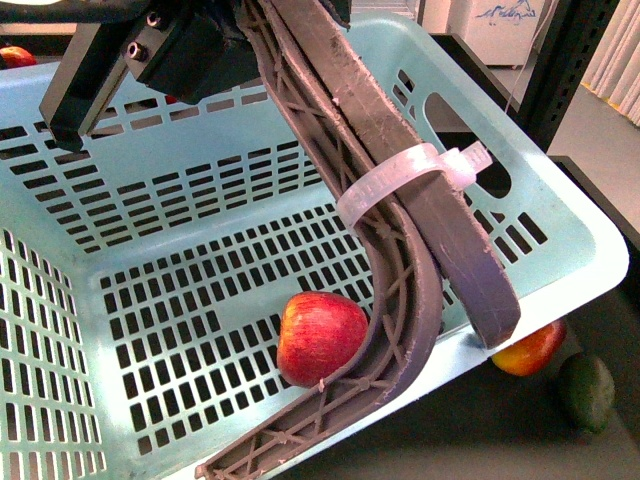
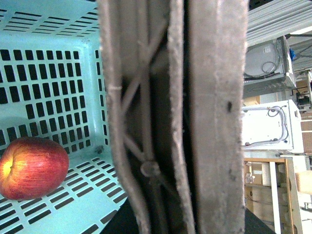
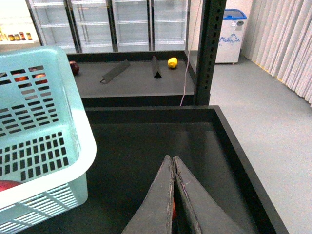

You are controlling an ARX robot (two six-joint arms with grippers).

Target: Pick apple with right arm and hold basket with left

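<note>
Front view cuts off the left gripper (image 1: 150, 55) above the handle (image 1: 370, 100) of the tilted basket (image 1: 570, 235); whether it grips cannot be told. The apple (image 1: 320, 337) lies inside, just beside the handle. The right gripper (image 3: 173, 163), fingers pressed together, hangs over open dark table (image 3: 146, 146) beside the basket's rim

The robot's left gripper (image 1: 150, 50) has a black, boxy housing with round screw recesses and a long flat bar. Its right gripper (image 3: 173, 160) has two dark grey, rough-surfaced fingers tapering to thin tips.
</note>
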